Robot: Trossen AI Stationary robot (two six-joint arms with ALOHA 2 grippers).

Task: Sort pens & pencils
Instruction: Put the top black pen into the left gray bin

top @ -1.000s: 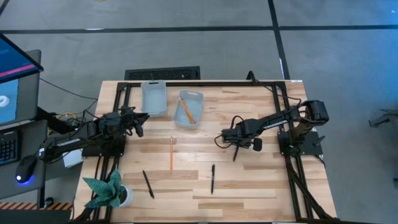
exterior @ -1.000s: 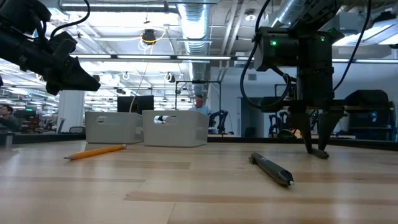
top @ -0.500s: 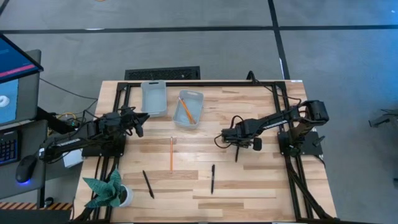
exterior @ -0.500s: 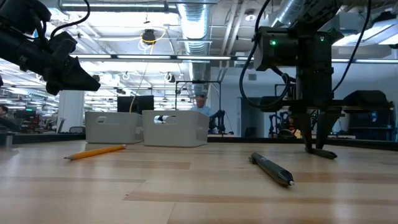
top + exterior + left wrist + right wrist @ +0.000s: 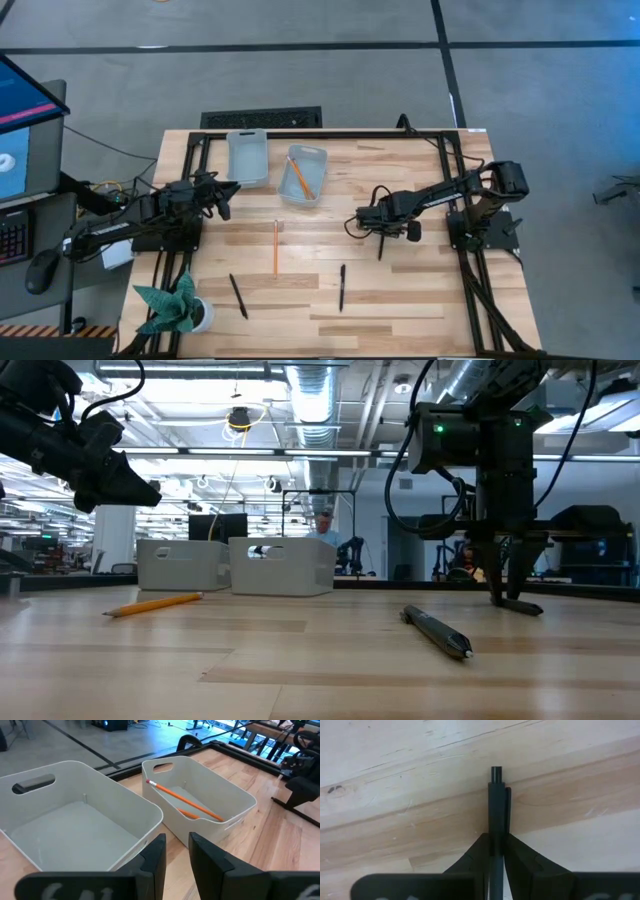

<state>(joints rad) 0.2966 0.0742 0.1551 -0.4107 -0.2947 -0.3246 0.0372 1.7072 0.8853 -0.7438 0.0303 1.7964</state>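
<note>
My right gripper (image 5: 384,228) points down at the table's right middle, shut on a black pen (image 5: 380,248) that lies on the wood. Two more black pens (image 5: 238,296) (image 5: 341,287) lie near the front edge; the second shows in the low view (image 5: 437,630). One orange pencil (image 5: 276,247) lies flat mid-table. Further orange pencils (image 5: 185,802) rest slanted in the right grey bin (image 5: 303,176); the left grey bin (image 5: 247,157) holds nothing. My left gripper (image 5: 177,855) hovers at the left before the bins, open by a narrow gap. My right gripper pinches the pen's barrel (image 5: 495,831) between its two fingers (image 5: 479,851), just behind the clip end (image 5: 495,772). The fingers come from above, pointing down, and lie across the pen. The pen lies flat on the table (image 5: 527,608).
A green paper plant (image 5: 175,305) stands at the near left corner. A black frame (image 5: 470,200) runs along the table's edges. Bare wood lies between the bins and the loose pens. A person (image 5: 322,525) shows far behind the bins.
My right gripper's fingers have drawn together onto the pen without leaving their place. The pen has turned a little on the table between them and still lies flat.
</note>
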